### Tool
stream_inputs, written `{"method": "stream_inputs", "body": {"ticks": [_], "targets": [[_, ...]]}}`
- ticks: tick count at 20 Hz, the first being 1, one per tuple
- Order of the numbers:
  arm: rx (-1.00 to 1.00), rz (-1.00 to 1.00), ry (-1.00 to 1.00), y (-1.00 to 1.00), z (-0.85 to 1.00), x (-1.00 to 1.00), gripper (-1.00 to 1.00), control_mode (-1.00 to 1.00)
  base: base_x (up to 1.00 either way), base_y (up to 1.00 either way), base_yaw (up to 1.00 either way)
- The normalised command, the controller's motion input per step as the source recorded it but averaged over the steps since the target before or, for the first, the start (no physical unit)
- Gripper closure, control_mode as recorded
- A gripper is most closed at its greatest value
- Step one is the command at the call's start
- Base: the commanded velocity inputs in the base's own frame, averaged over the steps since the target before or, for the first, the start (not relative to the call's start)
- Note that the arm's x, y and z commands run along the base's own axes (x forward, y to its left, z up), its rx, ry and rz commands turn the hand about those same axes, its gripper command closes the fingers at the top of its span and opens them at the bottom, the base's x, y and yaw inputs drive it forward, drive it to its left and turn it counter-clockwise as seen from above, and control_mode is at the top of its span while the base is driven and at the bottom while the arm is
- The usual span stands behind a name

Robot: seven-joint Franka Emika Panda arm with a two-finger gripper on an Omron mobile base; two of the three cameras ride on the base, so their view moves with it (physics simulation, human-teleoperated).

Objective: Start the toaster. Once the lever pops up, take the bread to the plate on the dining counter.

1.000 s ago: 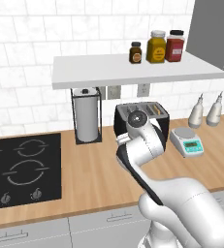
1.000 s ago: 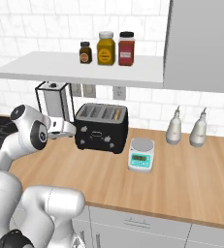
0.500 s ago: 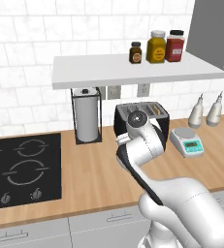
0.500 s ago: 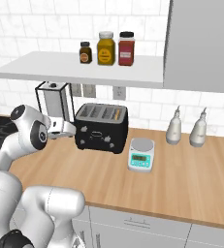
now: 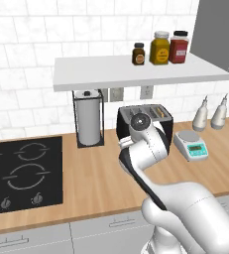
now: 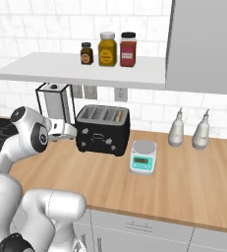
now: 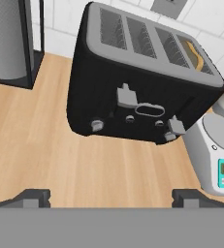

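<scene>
No visible change since earlier.

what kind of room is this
A kitchen, rendered rather than real: a black hob set into a wooden counter, a toaster by the tiled wall, and jars on a shelf.

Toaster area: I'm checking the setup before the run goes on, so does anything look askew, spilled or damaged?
Nothing stands out. The toaster sits upright on the wall counter with the bread in its end slot. The scale and paper towel holder stand level beside it, and the open hand hangs short of its front.
</scene>
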Motion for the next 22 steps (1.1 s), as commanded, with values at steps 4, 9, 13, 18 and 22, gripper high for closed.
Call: {"method": "stream_inputs", "body": {"ticks": [4, 9, 13, 18, 22], "targets": [[0.0, 0.0, 0.0, 0.0, 0.0, 0.0, -1.0, -1.0, 0.0, 0.0, 0.0], [0.0, 0.0, 0.0, 0.0, 0.0, 0.0, -1.0, -1.0, 0.0, 0.0, 0.0], [0.0, 0.0, 0.0, 0.0, 0.0, 0.0, -1.0, -1.0, 0.0, 0.0, 0.0], [0.0, 0.0, 0.0, 0.0, 0.0, 0.0, -1.0, -1.0, 0.0, 0.0, 0.0], [0.0, 0.0, 0.0, 0.0, 0.0, 0.0, -1.0, -1.0, 0.0, 0.0, 0.0]]}}
